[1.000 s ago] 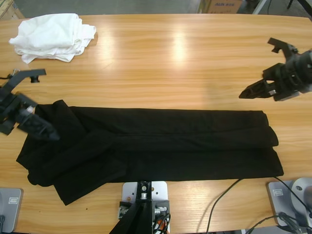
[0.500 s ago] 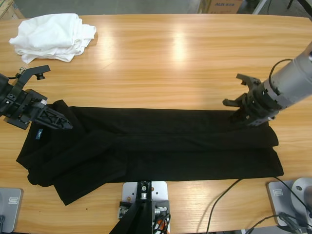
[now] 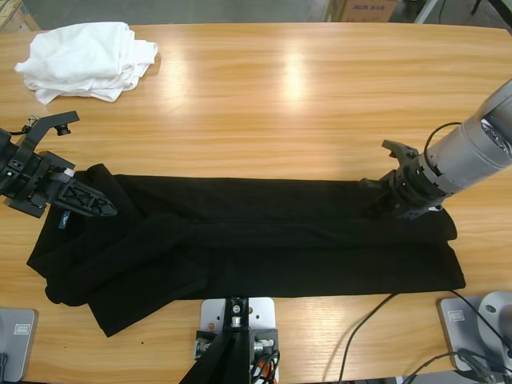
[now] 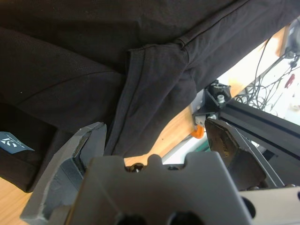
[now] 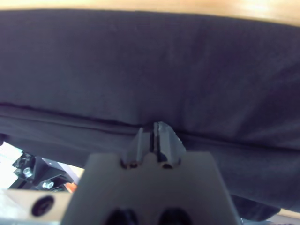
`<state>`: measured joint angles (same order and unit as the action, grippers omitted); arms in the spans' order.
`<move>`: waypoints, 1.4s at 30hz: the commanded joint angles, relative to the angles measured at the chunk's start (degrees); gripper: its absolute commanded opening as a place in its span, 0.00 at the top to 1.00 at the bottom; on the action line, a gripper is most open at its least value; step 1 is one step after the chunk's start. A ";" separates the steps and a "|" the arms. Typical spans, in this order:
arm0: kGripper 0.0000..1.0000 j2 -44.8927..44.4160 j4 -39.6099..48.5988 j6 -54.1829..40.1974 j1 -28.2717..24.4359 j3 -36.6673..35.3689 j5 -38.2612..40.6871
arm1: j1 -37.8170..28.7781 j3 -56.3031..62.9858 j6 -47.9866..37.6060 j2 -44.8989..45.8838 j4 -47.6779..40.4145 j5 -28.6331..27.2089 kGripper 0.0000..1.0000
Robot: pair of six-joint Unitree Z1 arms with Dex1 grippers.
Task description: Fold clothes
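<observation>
The black shirt (image 3: 264,240) lies folded into a long band along the table's near side, its left end rumpled. A small blue label (image 4: 10,141) shows at that end. My left gripper (image 3: 94,205) hovers over the shirt's left end, jaws open, nothing between them (image 4: 154,126). My right gripper (image 3: 373,200) is down on the shirt's right part, jaws shut with their tips (image 5: 157,125) resting on a fold line in the black cloth (image 5: 140,61). A bundle of white garments (image 3: 84,60) sits at the far left corner.
Bare wooden table (image 3: 288,104) stretches behind the shirt. Cables (image 3: 364,328) hang off the near edge at the right. The left wrist view shows a metal rig frame (image 4: 243,117) and cables beyond the table edge.
My right arm swung in from the right edge and came down onto the shirt's right part with its jaws shut. My left gripper moved right over the shirt's left end.
</observation>
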<state>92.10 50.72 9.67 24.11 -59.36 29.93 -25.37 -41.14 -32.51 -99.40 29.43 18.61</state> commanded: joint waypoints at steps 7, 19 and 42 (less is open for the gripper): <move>0.17 -1.61 -1.33 0.61 -0.55 3.27 0.66 | -3.98 0.29 -1.03 0.50 9.72 2.37 1.00; 0.17 -3.51 -1.36 0.54 -0.55 5.47 0.66 | -11.75 -2.31 -4.72 -0.04 17.33 5.11 1.00; 0.17 -8.15 -2.03 0.70 -2.54 7.95 0.92 | -4.07 -5.20 -14.11 -6.44 12.14 -14.47 1.00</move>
<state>85.72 48.71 9.68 22.39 -53.23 29.93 -30.11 -47.68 -42.80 -101.15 42.90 7.86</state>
